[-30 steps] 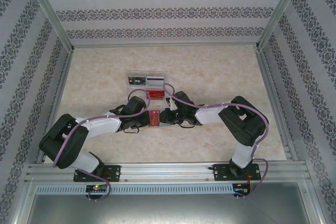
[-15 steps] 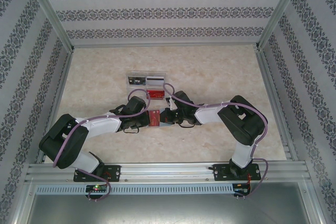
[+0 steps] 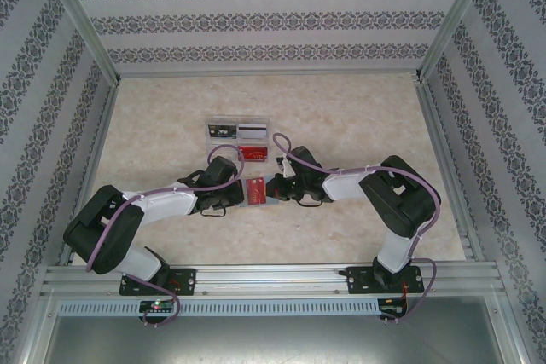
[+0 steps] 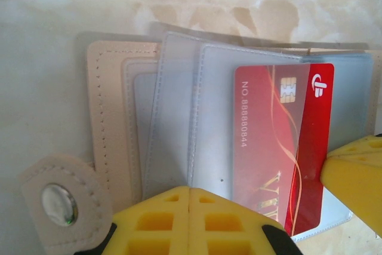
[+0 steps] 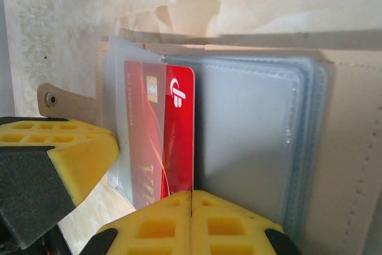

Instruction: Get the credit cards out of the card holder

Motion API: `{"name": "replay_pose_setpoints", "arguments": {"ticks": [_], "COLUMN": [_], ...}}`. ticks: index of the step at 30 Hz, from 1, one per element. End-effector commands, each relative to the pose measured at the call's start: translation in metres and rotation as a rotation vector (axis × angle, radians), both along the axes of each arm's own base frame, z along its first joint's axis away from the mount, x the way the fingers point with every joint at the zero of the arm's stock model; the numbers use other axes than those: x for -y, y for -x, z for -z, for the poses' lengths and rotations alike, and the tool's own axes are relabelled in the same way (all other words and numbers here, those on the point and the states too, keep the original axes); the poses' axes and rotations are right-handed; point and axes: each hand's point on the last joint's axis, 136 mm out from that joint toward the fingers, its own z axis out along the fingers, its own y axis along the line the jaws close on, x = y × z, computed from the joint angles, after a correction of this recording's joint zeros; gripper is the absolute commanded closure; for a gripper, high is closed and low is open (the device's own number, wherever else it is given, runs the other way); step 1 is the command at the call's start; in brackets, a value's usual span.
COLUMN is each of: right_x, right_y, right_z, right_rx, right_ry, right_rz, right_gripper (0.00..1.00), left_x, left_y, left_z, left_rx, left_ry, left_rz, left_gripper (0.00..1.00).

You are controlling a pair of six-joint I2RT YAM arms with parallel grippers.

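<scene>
Over the last second the right arm's elbow has been drifting outward, and the right gripper [image 3: 273, 188] has been finishing its squeeze.

From above, both arms are reaching in over the middle of the table [image 3: 358, 117]. The left gripper [image 3: 236, 197] and the right one are flanking the open card holder [image 3: 254, 192], just on the near side of a clear tray [image 3: 237, 131] of cards.

In the left wrist view, the left gripper [image 4: 189, 198] is pressing its fingers tight together on the near edge of the holder's clear sleeves [image 4: 173, 117]. The tan card holder [image 4: 107, 106] and its snap tab [image 4: 59, 201] are lying to the left. A red credit card [image 4: 280, 141] is sticking partway out of one sleeve, and a yellow finger [image 4: 355, 171] of the right gripper is touching its bare edge.

In the right wrist view, the right gripper [image 5: 191, 201] is clamping shut on the credit card [image 5: 179, 135] at its exposed edge. The card holder [image 5: 352, 147] is spreading away to the right.
</scene>
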Motion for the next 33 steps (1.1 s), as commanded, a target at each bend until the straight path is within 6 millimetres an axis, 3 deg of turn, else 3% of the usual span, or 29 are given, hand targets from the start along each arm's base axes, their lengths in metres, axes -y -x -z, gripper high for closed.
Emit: {"name": "replay_pose_setpoints", "arguments": {"ticks": [1,5,13,19,24,33], "right_x": [0.004,-0.001,-0.01,-0.009,-0.003,0.023], "right_y": [0.0,-0.003,-0.007,-0.008,-0.007,-0.008], "right_z": [-0.003,-0.005,-0.004,-0.001,0.001,0.0], "right_rx": [0.01,0.015,0.012,0.005,0.003,0.008], "right_ry": [-0.005,-0.017,-0.032,-0.028,-0.02,-0.007], "right_rz": [-0.002,-0.004,-0.008,0.003,0.021,0.072], "right_gripper": [0.9,0.77,0.76,0.84,0.99,1.0], "left_x": [-0.022,-0.02,-0.019,-0.019,-0.022,-0.025], "left_y": [0.016,0.015,0.015,0.015,0.016,0.017], "left_z": [0.021,0.02,0.02,0.02,0.021,0.02], "left_rx": [-0.074,-0.072,-0.072,-0.069,-0.07,-0.07], "left_ry": [-0.108,-0.103,-0.096,-0.096,-0.105,-0.121], "left_rz": [-0.022,-0.019,-0.015,-0.017,-0.023,-0.028], "left_gripper": [1.0,1.0,1.0,1.0,1.0,1.0]}}
